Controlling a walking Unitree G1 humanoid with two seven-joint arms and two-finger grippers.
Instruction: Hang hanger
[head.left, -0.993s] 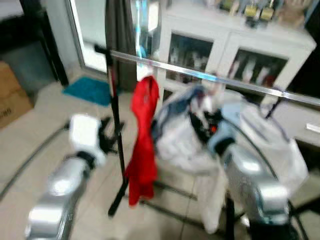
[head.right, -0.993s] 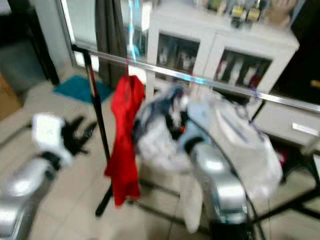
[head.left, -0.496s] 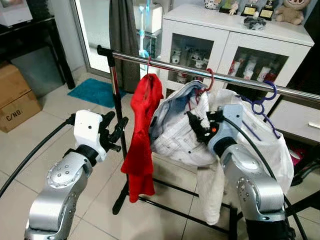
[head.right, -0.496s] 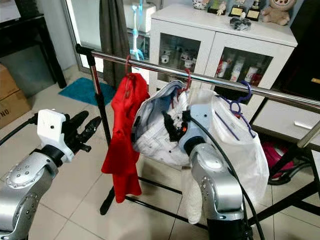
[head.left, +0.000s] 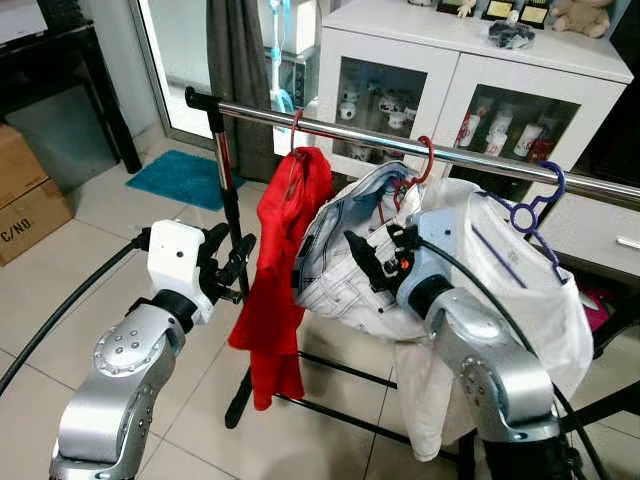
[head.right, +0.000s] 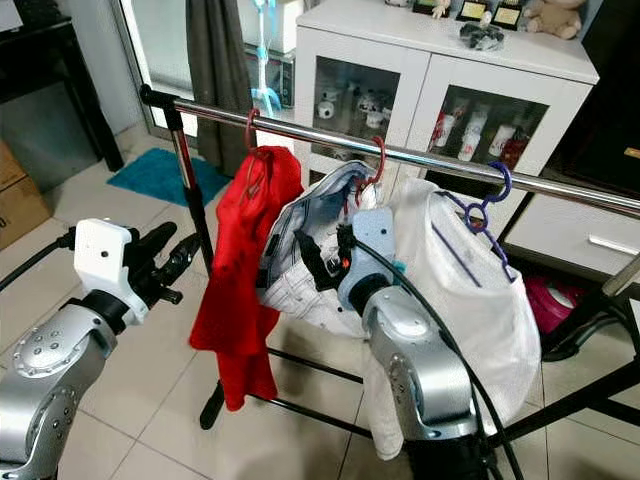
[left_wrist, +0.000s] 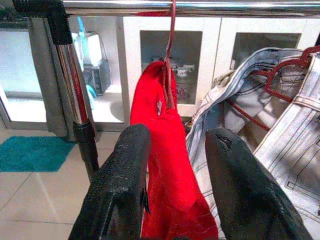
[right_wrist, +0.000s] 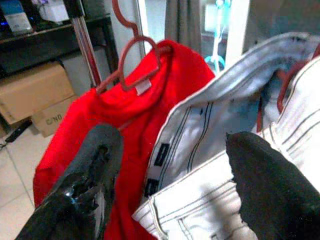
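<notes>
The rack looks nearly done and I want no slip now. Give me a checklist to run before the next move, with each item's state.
1. Red garment hooked on rail: ok, its hook is over the bar.
2. White jeans hooked on rail: ok, red hook over the bar.
3. White garment on purple hanger, hooked: ok.
4. Right gripper free of cloth: cannot tell; fingers open, close against the white jeans.
5. Left gripper empty: ok, open, beside the rack post.
6. White jeans sitting square on their hanger: not ok, they look bunched.
</notes>
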